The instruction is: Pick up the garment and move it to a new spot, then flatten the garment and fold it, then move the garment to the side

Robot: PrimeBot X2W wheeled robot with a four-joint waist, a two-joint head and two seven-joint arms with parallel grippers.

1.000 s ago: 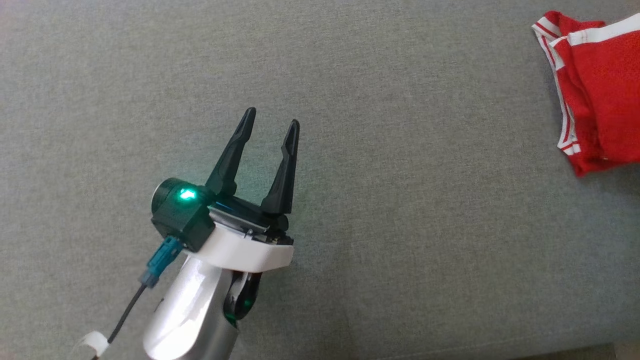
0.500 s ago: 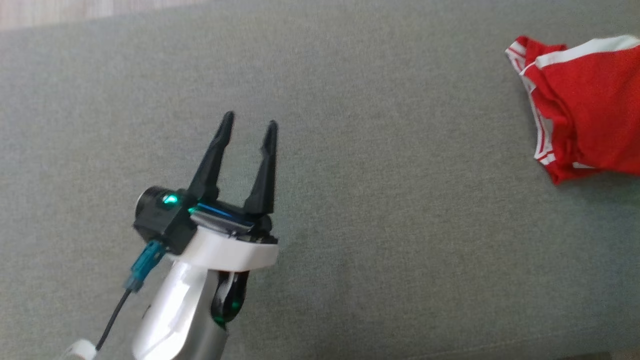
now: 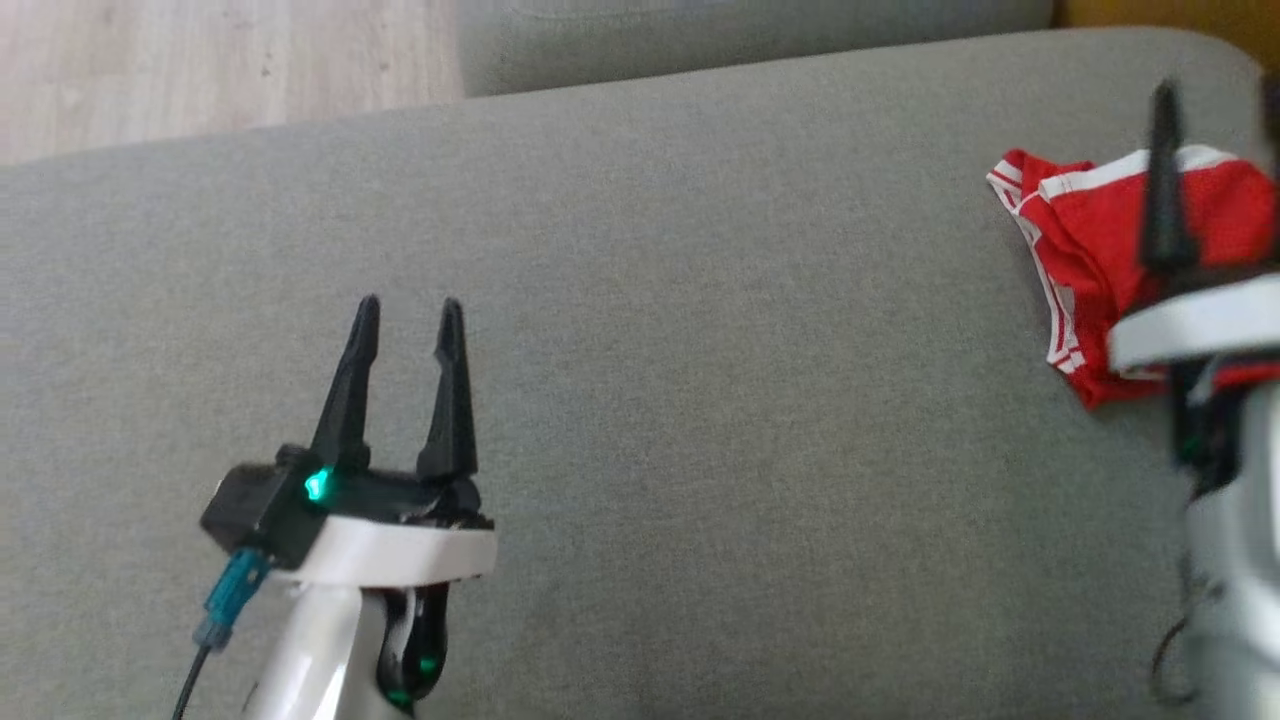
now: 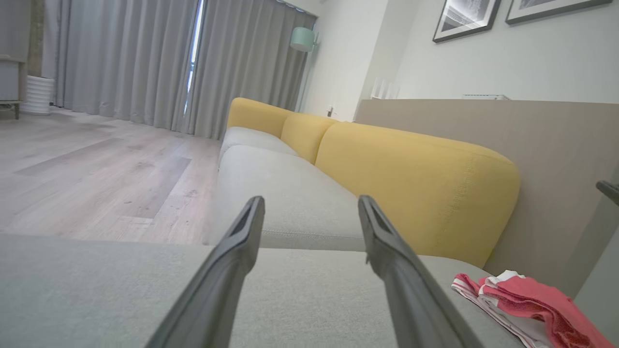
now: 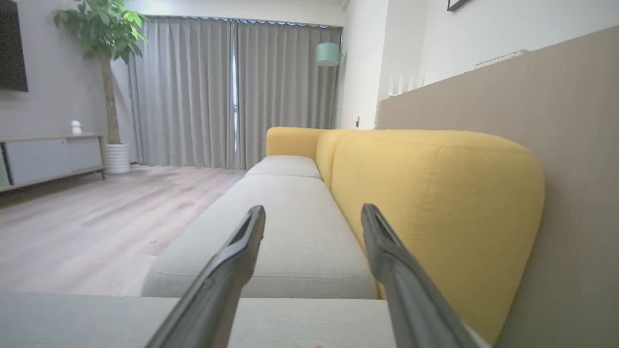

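Since the earlier frame the head camera has swung upward, so the wood floor (image 3: 200,70) now edges the top of its view, and the right pincer (image 3: 1220,95) has come in at the right edge. Lowest and leftmost, the left pincer (image 3: 408,303) hovers above the grey sofa seat (image 3: 700,350), fingers apart and holding nothing. Well to its right, a little ahead of its tips, lies the red garment (image 3: 1085,230), a folded bundle with white trim. Its striped edge runs roughly along the fingers' line, but the far part is hidden, so the long axis is unsure. Over that bundle the right pincer stands with fingers apart, gripping nothing. Any further touch, I judge, falls to the right arm, much the nearer.
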